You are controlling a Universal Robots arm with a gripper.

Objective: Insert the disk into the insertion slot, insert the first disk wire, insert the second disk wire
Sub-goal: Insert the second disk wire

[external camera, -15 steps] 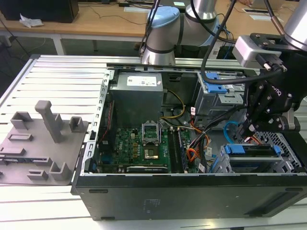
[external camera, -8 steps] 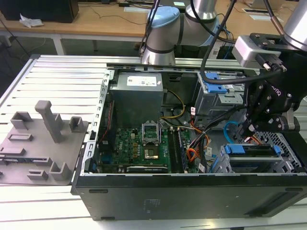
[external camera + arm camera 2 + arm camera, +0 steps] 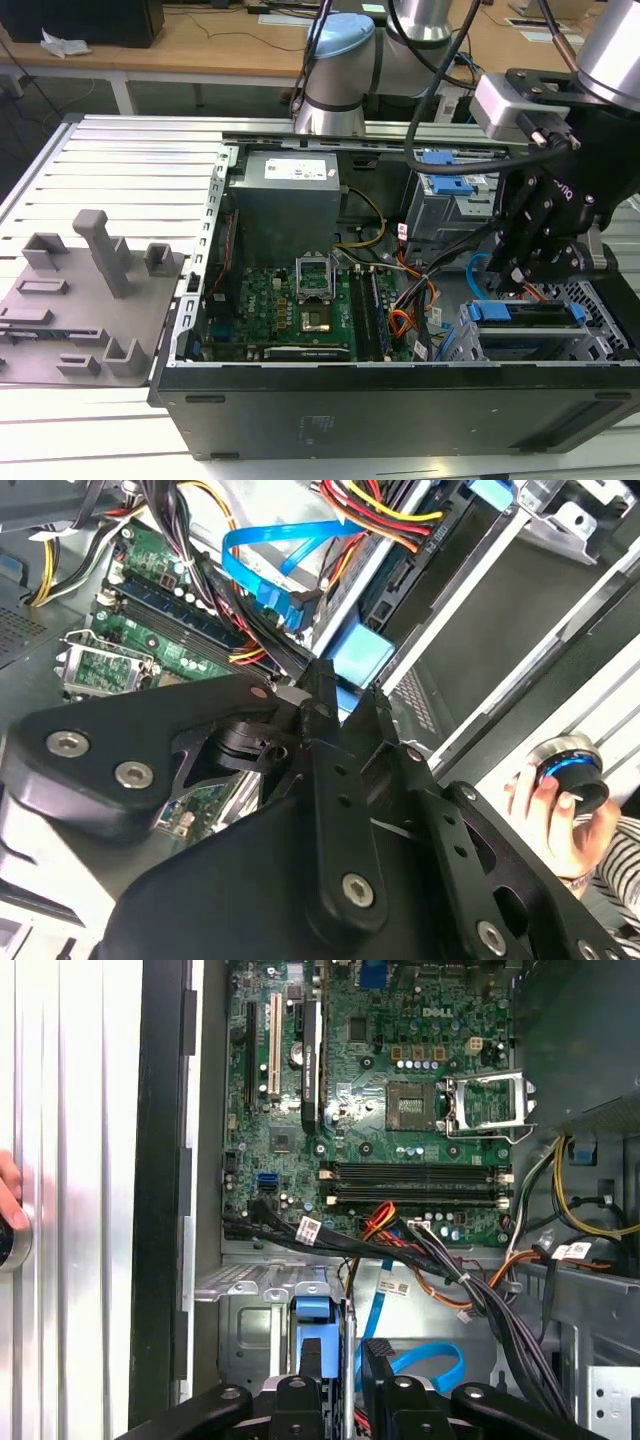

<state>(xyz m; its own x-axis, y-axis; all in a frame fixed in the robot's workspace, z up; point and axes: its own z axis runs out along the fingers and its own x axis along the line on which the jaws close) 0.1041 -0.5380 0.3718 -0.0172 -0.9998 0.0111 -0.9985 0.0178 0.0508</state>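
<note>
We obs. a black desktop computer case (image 3: 400, 410), side panel off, lying on a slatted aluminium table (image 3: 130, 170). The disk (image 3: 530, 312), a flat silver hard drive clipped in a bright blue plastic frame, sits inside the insertion slot (image 3: 598, 318), the silver perforated sheet-metal drive cage at the case corner on the exterior view's right. The blue frame edge shows along the bay mouth. The black two-finger gripper (image 3: 515, 285) hangs just above the disk's end nearest the board, tips pointing down. In both wrist views its fingers (image 3: 375, 1360) are drawn close w/ a narrow gap btwn them, pinching nothing. The second disk wire (image 3: 430, 1360), a thin flat bright blue cable, loops just beside the gripper. Its dark plug (image 3: 297, 610) lies among black cables, apart from the disk. The first disk wire (image 3: 400, 322), a short orange/red & black bundle, runs behind the cage towards the disk; where its plug end sits we cannot tell. A taller grey cage w/ blue latch (image 3: 445, 190) stands nr the slot. In the second wrist view a person's hand (image 3: 545, 815) grips a round black knob w/ blue ring (image 3: 570, 770), outside the case.
</note>
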